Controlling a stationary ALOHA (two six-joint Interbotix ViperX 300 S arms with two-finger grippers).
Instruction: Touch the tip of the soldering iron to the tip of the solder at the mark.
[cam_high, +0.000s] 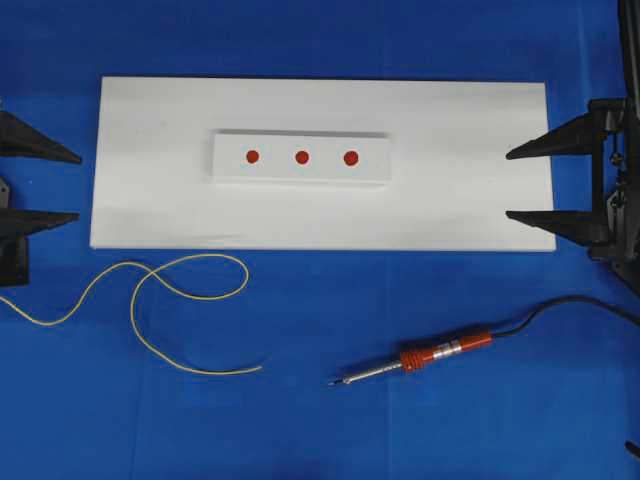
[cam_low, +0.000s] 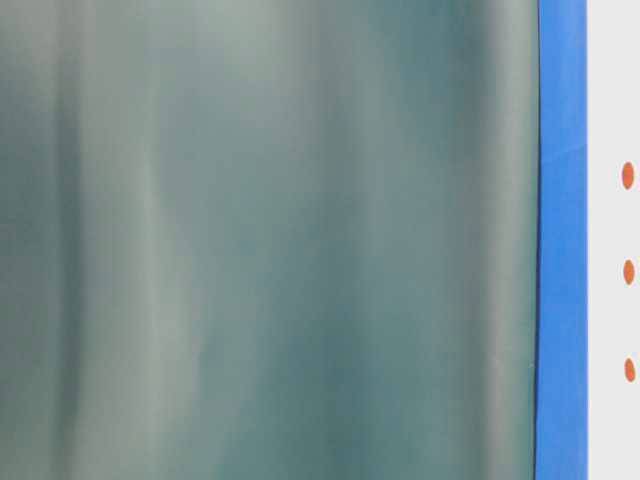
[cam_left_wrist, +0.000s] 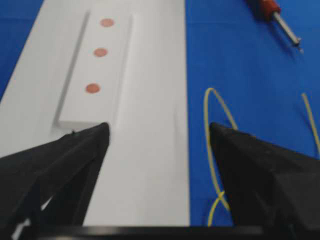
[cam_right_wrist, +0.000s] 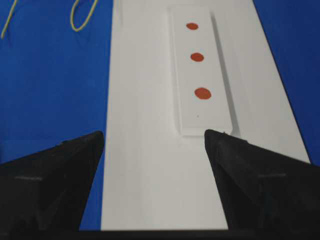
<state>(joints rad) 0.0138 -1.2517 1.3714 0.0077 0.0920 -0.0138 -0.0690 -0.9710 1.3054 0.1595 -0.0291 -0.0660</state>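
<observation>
Item: my left gripper (cam_high: 78, 187), at the left edge of the overhead view; jaws spread wide, nothing between them; in the wrist view its two black fingers (cam_left_wrist: 75, 150) frame the near end of the white board (cam_high: 450, 180).

Item: my right gripper (cam_high: 508, 185), at the right edge of the overhead view, just over the board's right end; jaws apart, holding nothing.

Item: the soldering iron (cam_high: 420, 360), lying flat on the blue table cover (cam_high: 320, 420) below the board's right half; silver tip pointing left, red-orange collar mid-length, black cord (cam_high: 560, 305) trailing off to the right; well apart from both grippers.

Item: the solder (cam_high: 170, 300), thin yellow wire in loose loops on the cover below the board's left half; one end runs out at the left edge, the other ends free near the middle, apart from the iron's tip.

Item: raised white block (cam_high: 300, 180) on the board, bearing three red marks (cam_high: 302, 157) in a row; nothing touches them.

Item: table-level view, mostly a blurred grey-green surface; unreadable.
</observation>
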